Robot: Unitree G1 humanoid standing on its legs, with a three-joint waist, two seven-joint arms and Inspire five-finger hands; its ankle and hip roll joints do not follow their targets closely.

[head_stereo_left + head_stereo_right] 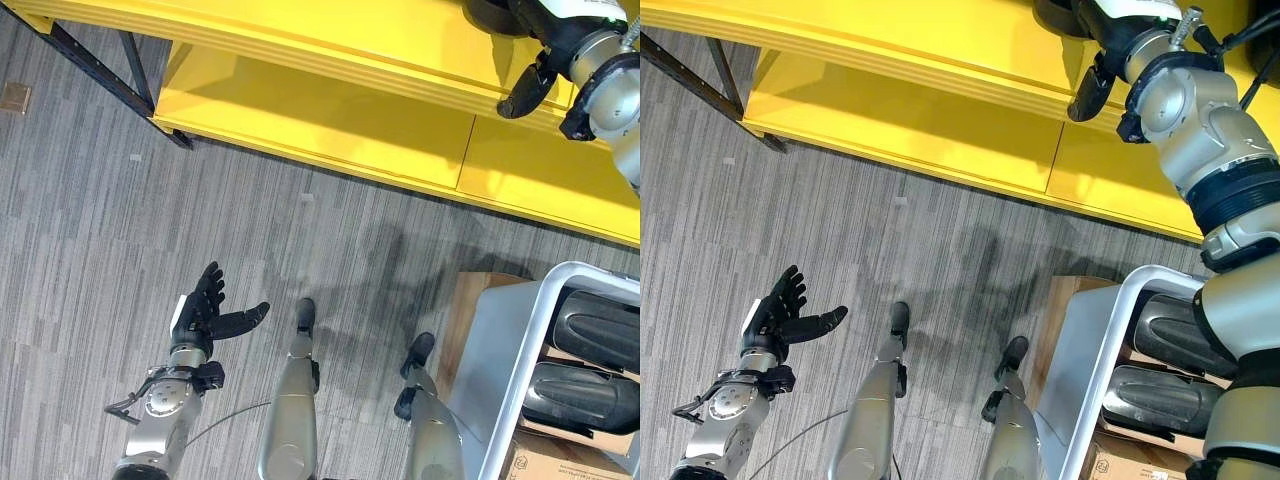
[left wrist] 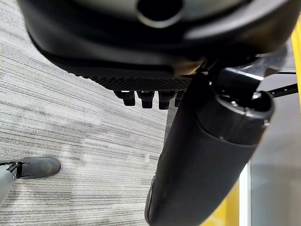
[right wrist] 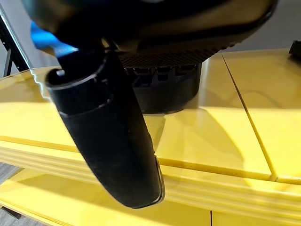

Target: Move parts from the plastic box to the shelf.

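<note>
The robot's right hand (image 1: 1095, 85) reaches up over the glossy yellow shelf (image 1: 330, 120), its fingers lying against a dark rounded part (image 3: 164, 92) that sits on the smooth top board, though I cannot tell whether they grip it. The left hand (image 1: 205, 310) hangs low over the grey ribbed carpet (image 1: 90, 230), fingers straight and spread, holding nothing. Two more dark, smooth cylindrical parts (image 1: 595, 365) lie side by side in the pale plastic box with the rounded white rim (image 1: 530, 350) at the robot's right.

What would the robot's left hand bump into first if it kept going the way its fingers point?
Probably the lower shelf board of the yellow shelf. The left hand is open, its fingers pointing across bare grey floor toward it. Depth is hard to judge, though.
</note>
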